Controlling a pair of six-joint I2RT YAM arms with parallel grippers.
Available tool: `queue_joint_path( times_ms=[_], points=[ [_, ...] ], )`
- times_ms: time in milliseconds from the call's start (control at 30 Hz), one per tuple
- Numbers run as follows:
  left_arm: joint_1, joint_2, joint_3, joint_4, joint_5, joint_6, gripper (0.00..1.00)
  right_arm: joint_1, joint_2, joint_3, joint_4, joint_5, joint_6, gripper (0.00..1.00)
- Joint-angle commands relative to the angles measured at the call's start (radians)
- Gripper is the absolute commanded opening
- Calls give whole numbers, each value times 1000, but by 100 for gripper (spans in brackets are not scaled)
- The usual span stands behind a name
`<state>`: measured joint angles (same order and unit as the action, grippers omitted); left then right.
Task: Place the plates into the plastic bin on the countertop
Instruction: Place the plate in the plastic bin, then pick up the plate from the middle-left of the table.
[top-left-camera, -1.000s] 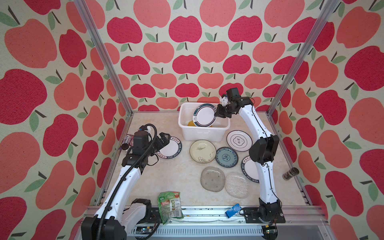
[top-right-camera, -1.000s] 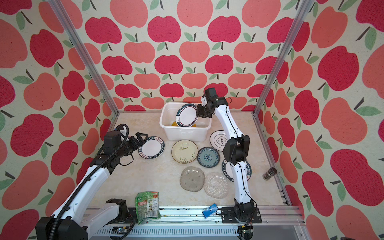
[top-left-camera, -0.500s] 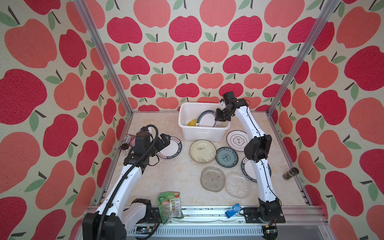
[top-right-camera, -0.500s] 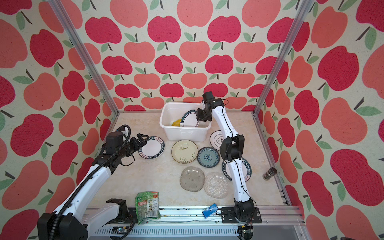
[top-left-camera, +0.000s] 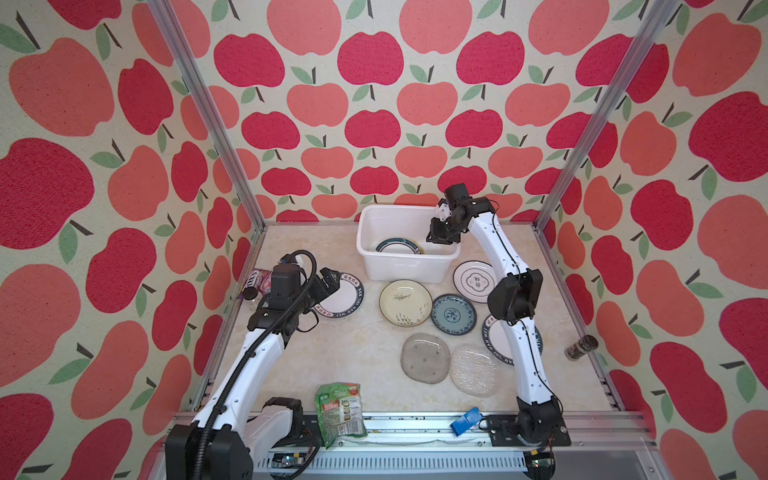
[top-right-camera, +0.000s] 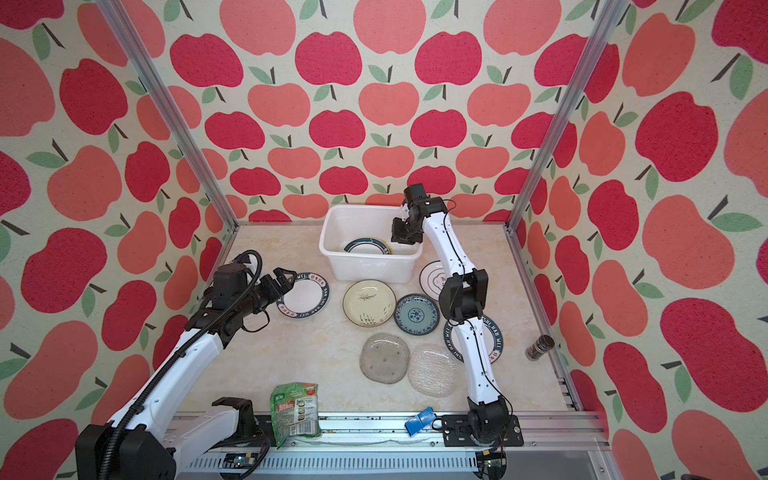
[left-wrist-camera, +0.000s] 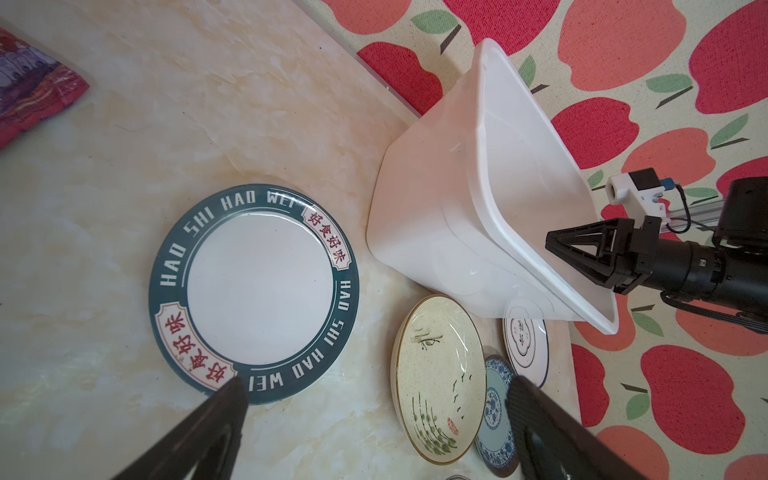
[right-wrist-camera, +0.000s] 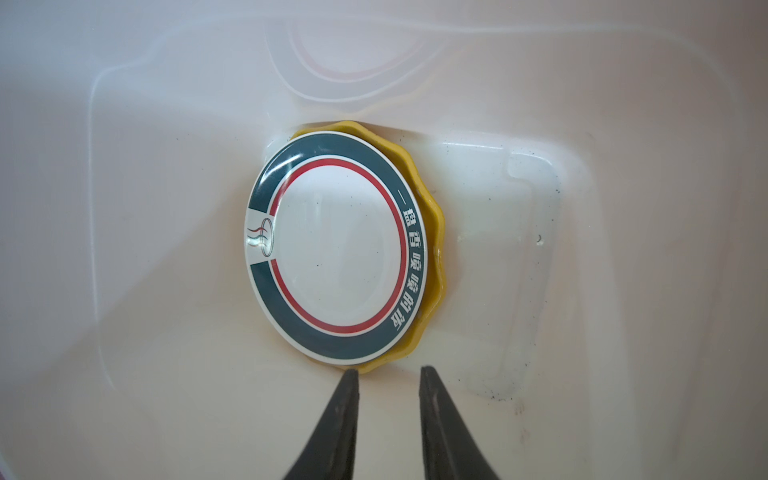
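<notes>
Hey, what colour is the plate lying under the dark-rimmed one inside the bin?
Yellow plate, scalloped edge; clearest in the right wrist view.

Left plate (left-wrist-camera: 253, 291), near the countertop's (left-wrist-camera: 124, 166) left edge: dark rim reads "HAO SHI HAO WEI" twice in white; two white panels carry red "好食好味"; binned plate (right-wrist-camera: 332, 249), inside the plastic bin (right-wrist-camera: 124, 208): white Chinese characters on the dark rim; right plate (top-right-camera: 495, 338), toward the right edge: "HAO WEI" legible.

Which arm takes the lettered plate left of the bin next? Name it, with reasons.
Left. Its jaws stand wide open at the lettered plate; the right arm's jaws sit inside the plastic bin.
</notes>
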<state>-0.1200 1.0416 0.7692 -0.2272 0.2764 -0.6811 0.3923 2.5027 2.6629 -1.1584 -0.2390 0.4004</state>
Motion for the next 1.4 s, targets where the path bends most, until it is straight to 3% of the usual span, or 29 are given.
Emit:
queue_joint_path(
  times_ms=[0,167,400,600,800,1000,1200,1367],
  points=[
    [-3,3,-16,4,-8,22,99,-5,-15,12,-17,-26,-8,28],
    [-1,6,-22,-3,-15,25,99,-10,-102,10,19,-54,-2,27],
    [46,36,-60,-4,-16,-23,100,13,-331,-46,167,-100,0,29],
    [101,91,-87,-29,-45,-95,95,98,-538,-290,289,-152,-2,38],
    [158,120,-141,15,-34,-136,86,164,-675,-602,465,-232,59,38],
    [192,148,-198,118,-6,-158,81,175,-686,-657,465,-241,49,35],
    [206,231,-236,232,31,-192,63,175,-664,-646,465,-245,41,32],
    [226,297,-284,368,67,-238,57,171,-647,-626,447,-242,33,30]
  ],
)
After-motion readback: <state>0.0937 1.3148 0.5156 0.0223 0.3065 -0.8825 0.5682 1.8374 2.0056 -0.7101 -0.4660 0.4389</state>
